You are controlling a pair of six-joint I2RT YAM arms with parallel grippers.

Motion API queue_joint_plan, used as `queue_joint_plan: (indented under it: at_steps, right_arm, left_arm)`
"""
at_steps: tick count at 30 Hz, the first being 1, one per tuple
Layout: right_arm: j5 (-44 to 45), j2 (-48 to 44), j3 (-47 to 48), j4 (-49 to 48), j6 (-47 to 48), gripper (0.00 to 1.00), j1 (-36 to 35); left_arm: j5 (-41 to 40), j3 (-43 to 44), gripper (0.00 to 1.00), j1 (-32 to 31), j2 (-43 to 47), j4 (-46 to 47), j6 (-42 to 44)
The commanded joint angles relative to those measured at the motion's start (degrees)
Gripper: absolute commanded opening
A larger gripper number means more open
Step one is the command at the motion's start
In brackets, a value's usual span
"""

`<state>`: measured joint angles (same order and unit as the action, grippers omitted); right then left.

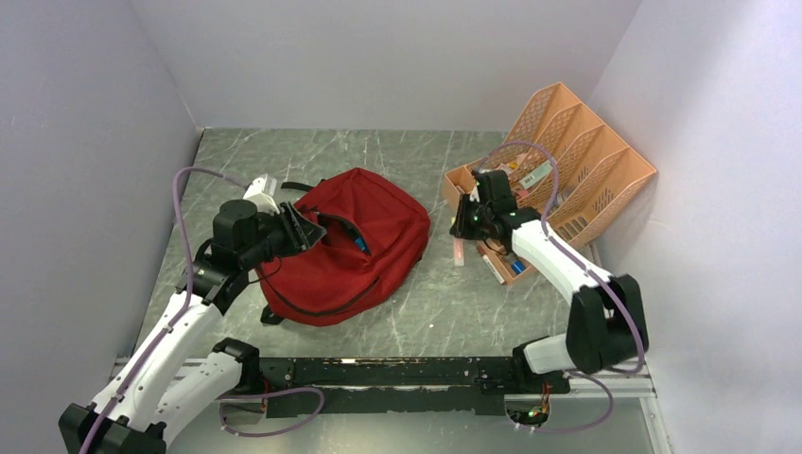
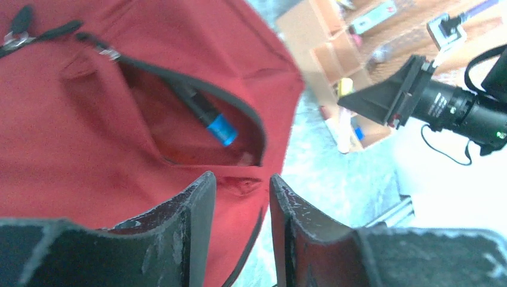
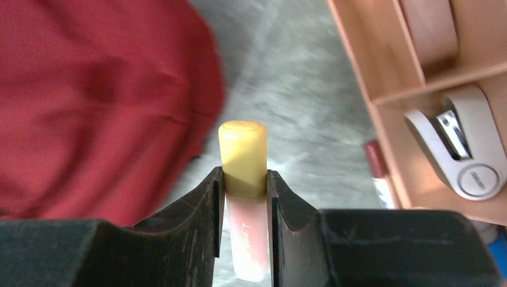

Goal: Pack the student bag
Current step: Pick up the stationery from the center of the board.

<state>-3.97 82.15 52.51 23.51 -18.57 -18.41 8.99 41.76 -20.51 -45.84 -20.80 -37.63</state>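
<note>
The student bag point(image 1: 359, 246) lies flat at the table's middle left, dark red, with a front pocket gaping. A dark pen with a blue end point(image 2: 218, 125) sticks out of that pocket. My left gripper point(image 1: 305, 227) moves in the air above the bag's left part. In the left wrist view its fingers point(image 2: 197, 203) stand apart over the red fabric, with nothing clearly clamped. My right gripper point(image 3: 245, 179) is shut on a pink tube with a yellow cap point(image 3: 242, 155). It holds the tube point(image 1: 459, 252) above the table between the bag and the tray.
A peach mesh desk organiser point(image 1: 582, 161) stands at the back right against the wall. In front of it a shallow brown compartment tray point(image 3: 418, 89) holds a white stapler point(image 3: 463, 155) and small items. A red marker point(image 3: 375, 164) lies by its side.
</note>
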Motion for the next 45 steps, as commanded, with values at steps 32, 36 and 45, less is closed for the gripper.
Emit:
queue_joint_plan:
  at_steps: [32, 36, 45]
  right_arm:
    - [-7.7, -1.5, 12.5, -22.0, -31.6, 0.0, -25.1]
    - [-8.4, -1.1, 13.1, -22.2, -31.4, 0.0, -25.8]
    - [-9.3, -1.2, 12.1, -23.2, -31.3, 0.0, -26.3]
  left_arm:
    - [1.4, 2.3, 0.53, -16.3, -8.3, 18.3, 2.6]
    - [1.0, 2.5, 0.52, -16.3, -9.0, 18.8, 2.2]
    - [1.0, 2.3, 0.34, -16.4, -10.5, 19.8, 1.4]
